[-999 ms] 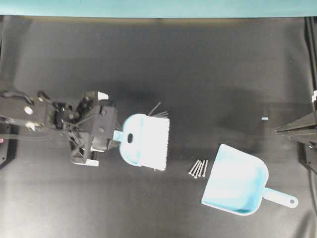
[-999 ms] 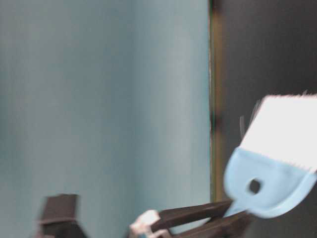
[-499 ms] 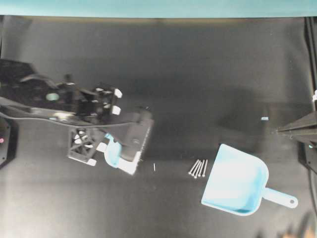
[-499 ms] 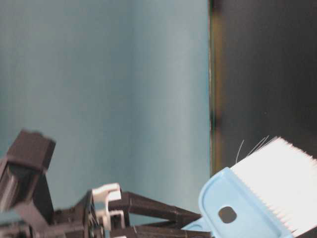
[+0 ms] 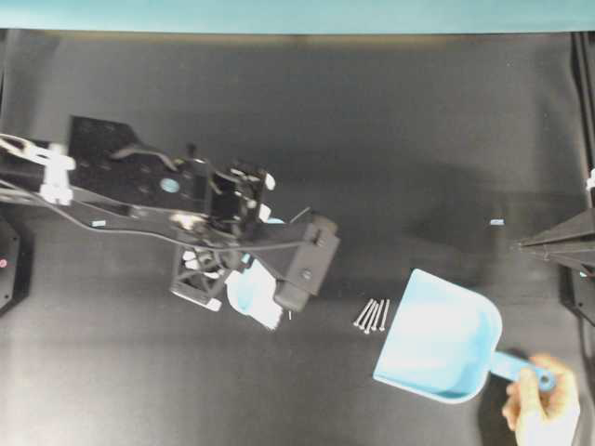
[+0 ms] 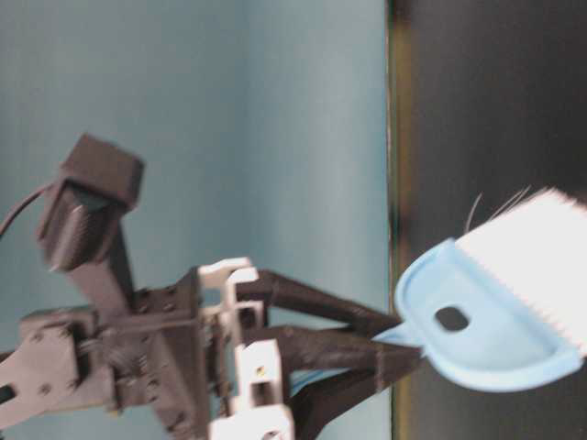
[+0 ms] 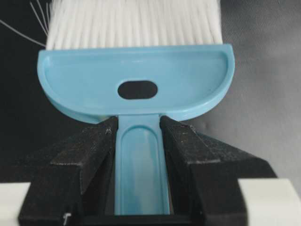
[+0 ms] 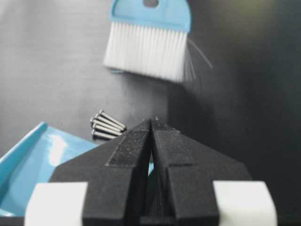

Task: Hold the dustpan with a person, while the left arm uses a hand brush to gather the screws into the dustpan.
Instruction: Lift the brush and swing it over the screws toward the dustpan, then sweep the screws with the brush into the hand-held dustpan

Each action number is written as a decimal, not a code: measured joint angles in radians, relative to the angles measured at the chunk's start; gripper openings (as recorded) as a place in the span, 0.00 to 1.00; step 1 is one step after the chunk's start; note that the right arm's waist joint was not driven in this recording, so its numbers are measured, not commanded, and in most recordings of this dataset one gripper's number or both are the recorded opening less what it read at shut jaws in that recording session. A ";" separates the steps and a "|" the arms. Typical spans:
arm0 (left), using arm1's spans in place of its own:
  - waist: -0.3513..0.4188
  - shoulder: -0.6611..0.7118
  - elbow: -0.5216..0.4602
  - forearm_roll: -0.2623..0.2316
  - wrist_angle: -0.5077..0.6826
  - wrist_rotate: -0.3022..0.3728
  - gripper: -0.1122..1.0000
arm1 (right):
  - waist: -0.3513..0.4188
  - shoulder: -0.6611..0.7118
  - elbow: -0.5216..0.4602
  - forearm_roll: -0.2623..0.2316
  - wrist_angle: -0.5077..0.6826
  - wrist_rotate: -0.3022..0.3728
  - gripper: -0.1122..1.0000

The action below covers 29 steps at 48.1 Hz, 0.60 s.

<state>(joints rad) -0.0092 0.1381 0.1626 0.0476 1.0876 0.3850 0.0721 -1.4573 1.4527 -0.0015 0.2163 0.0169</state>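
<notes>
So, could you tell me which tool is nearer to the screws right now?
Left. The left tool holds the brush just to the left of the screws in the overhead view; the right tool sits farther off at the table's right edge, shut and empty.

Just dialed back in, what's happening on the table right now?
The left gripper is clamped on the handle of the hand brush, holding it left of the screws, bristles pointing toward them. The screws lie bunched just outside the open mouth of the dustpan; none are in it. A person's hand grips the dustpan's handle at the lower right. The right gripper is shut on nothing, off at the right edge.
</notes>
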 measured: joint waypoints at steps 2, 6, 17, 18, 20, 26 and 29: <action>0.000 0.008 -0.002 0.000 -0.014 0.003 0.38 | 0.000 0.002 0.000 0.000 0.000 0.000 0.10; 0.000 0.017 -0.003 0.000 -0.051 0.002 0.38 | 0.000 0.002 0.000 0.000 0.000 0.000 0.10; 0.005 0.040 0.012 0.000 -0.207 0.002 0.38 | 0.000 0.000 0.000 0.000 0.000 0.000 0.10; 0.006 0.041 0.012 0.000 -0.215 0.002 0.38 | 0.000 0.000 0.000 0.000 0.000 0.000 0.10; 0.008 0.051 0.012 0.000 -0.224 0.002 0.38 | 0.000 0.000 0.000 0.000 0.000 0.000 0.10; 0.015 0.089 0.011 0.000 -0.236 0.002 0.38 | 0.000 0.000 0.000 0.000 0.000 0.000 0.10; 0.014 0.110 0.003 0.000 -0.236 0.008 0.38 | 0.000 0.000 0.000 0.000 0.000 0.000 0.10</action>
<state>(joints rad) 0.0046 0.2485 0.1657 0.0476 0.8514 0.3927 0.0721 -1.4573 1.4527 -0.0015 0.2163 0.0169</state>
